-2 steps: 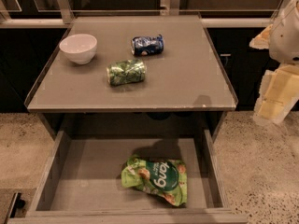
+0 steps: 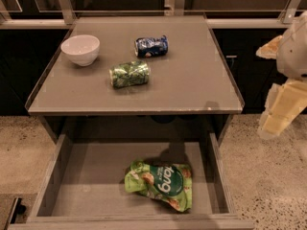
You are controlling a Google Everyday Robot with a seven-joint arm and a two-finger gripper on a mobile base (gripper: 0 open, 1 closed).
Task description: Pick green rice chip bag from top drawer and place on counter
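While the drawer (image 2: 57,169) stands pulled open under the bench (image 2: 192,75), the green chip bag (image 2: 160,185) lies on the drawer bottom. It is toward the front and a little right of middle, crumpled, logo side up, with the lettering sideways from this view. The bag sits near the front wall and apart from both side walls.

The gripper (image 2: 280,111) hangs at the right edge of the view, off the right side of the bench and out over the speckled floor (image 2: 268,176). It is well apart from the bag and touches neither bench nor drawer. It is released, with the jaws fully open.

On the bench top, a white bowl (image 2: 80,49) stands upright at the back left. A blue can (image 2: 151,46) lies on its side near the back middle. A crushed green can (image 2: 129,74) lies on its side in front of those two, left of middle. All three are apart from each other.
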